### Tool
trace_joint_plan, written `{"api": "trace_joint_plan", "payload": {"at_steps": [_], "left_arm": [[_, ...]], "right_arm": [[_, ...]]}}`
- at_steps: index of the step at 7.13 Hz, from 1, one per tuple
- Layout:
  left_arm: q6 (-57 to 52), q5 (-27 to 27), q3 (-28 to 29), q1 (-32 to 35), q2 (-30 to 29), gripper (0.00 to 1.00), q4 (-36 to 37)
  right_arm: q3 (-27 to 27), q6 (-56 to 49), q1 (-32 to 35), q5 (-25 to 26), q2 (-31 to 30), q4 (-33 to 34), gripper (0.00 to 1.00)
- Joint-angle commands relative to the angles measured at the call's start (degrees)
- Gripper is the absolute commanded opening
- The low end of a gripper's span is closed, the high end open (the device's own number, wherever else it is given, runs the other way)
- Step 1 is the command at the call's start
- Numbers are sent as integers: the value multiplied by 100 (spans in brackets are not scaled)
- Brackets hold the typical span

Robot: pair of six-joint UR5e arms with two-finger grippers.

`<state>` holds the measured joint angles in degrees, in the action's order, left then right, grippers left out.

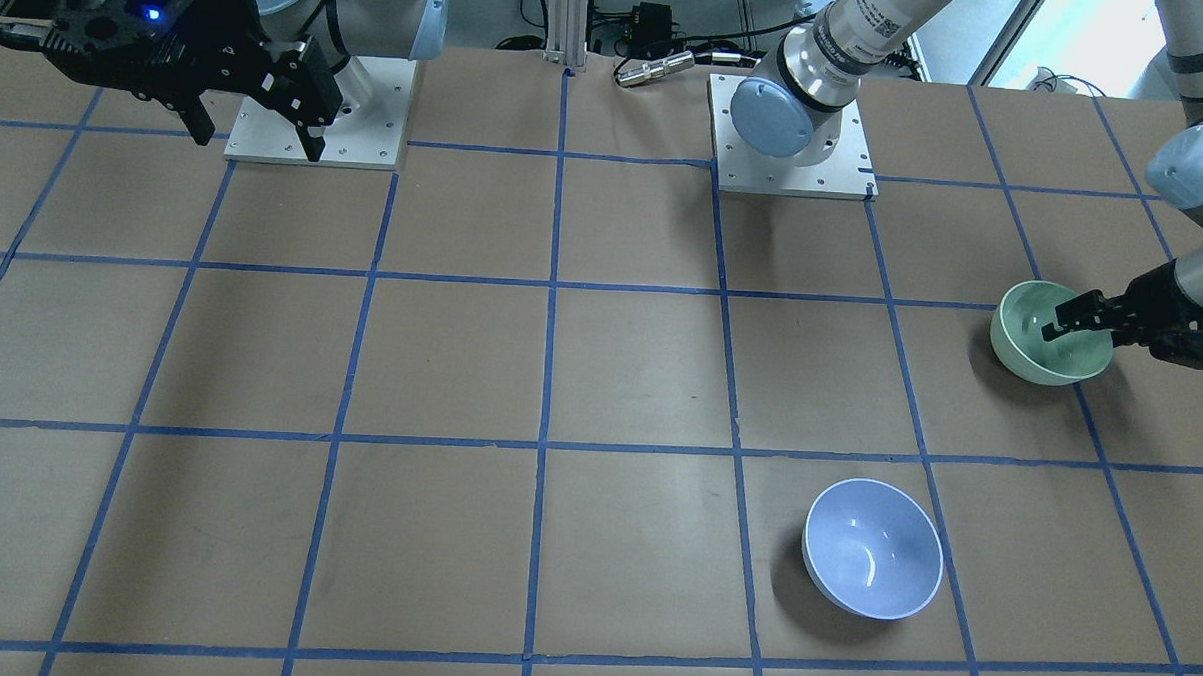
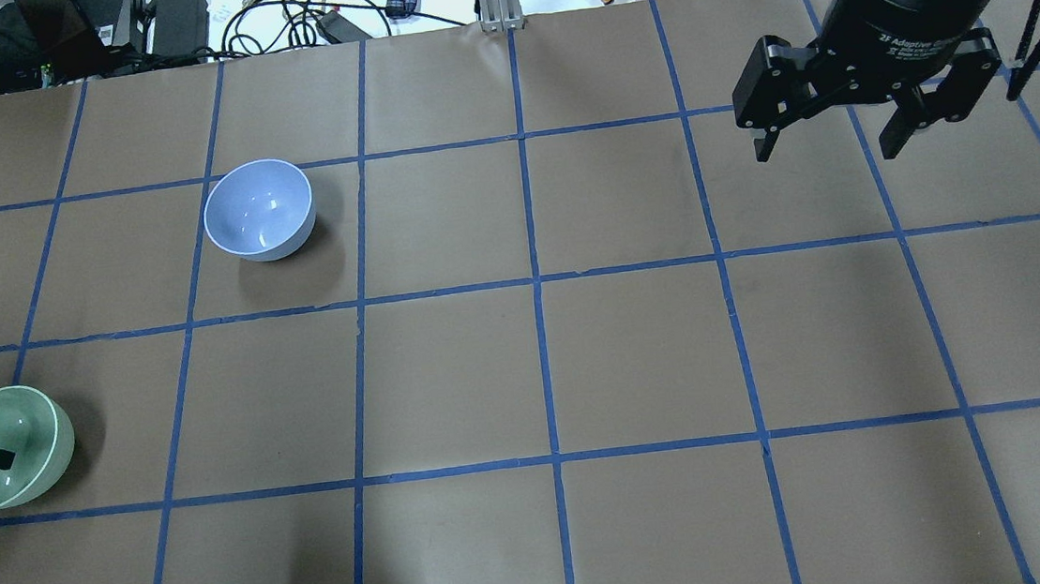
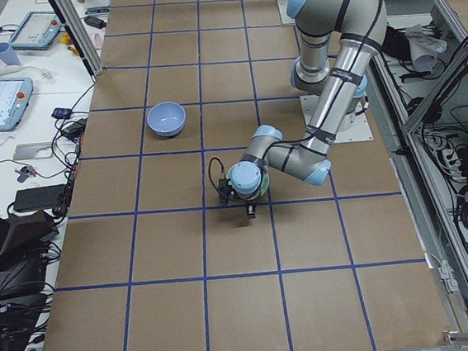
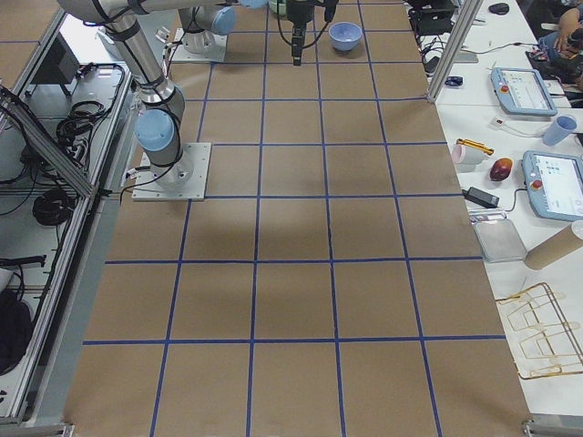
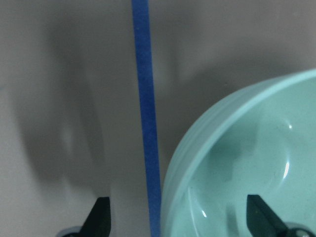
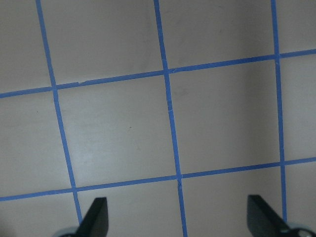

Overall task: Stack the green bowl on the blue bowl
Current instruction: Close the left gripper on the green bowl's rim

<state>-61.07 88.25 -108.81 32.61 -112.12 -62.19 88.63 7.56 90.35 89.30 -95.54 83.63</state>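
Green bowl (image 1: pixel 1032 338): upright on the bench (image 1: pixel 440 372), well apart from the blue bowl (image 1: pixel 872 548), nearer my base than it and further to my left.
Blue bowl: upright, empty, untouched.
Left fingers (image 5: pixel 101 222): spread, straddling the green bowl's wall on the side away from the blue bowl, with one tip inside and one outside; no pinch is made.
Right fingers (image 6: pixel 97 219): spread, holding nothing, above bare bench far to the blue bowl's right.
Step in hand: the grasp, as I judge it; stacking has not begun.
Next move: close my left fingers on the wall, lift clear, carry to the blue bowl, centre over its rim, and lower until the bowls nest.
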Motion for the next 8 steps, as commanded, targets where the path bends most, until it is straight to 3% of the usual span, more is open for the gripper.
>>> {"api": "trace_joint_plan", "payload": {"at_steps": [1,2,3,8], "left_arm": [[-19,-9,0,0,-20,49,5],[-19,8,0,0,-20,10,5],[-1,8,0,0,-20,2,-4],[34,-1,26,0,-3,0,5]], "right_arm": [[-3,0,0,0,0,-5,100],[-3,0,0,0,0,-5,100],[-3,0,0,0,0,-5,100],[-3,0,0,0,0,-4,100]]}}
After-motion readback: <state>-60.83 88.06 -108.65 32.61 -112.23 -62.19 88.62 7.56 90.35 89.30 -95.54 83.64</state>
